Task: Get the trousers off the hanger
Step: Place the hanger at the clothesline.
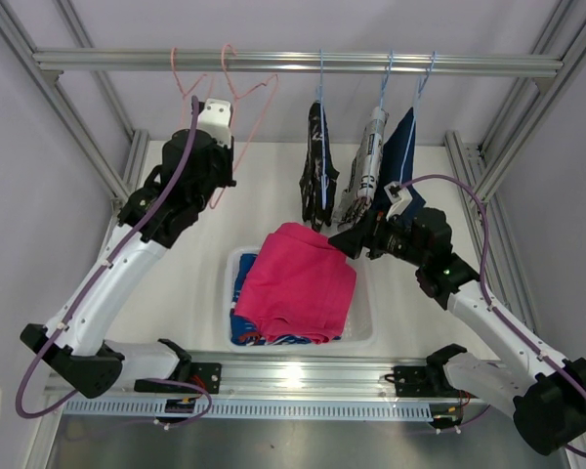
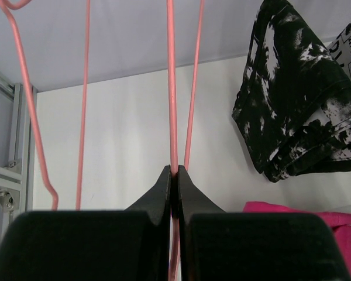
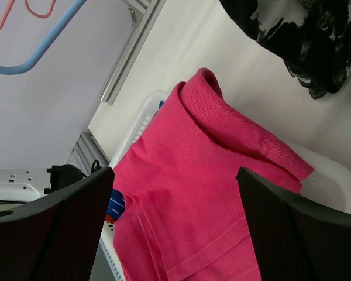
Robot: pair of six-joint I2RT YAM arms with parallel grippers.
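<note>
Trousers: pink pair (image 1: 298,283) is lying in the bin (image 1: 363,327); black pair (image 1: 317,176), white pair (image 1: 369,166) and denim pair (image 1: 402,151) are hanging from the rail (image 1: 293,63). Left gripper (image 2: 174,172) is pinching a pink hanger (image 2: 172,88); right gripper (image 3: 174,171) is hovering, spread.

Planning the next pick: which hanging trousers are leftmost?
The black pair with white pattern; the white printed pair and dark blue pair hang to its right.
</note>
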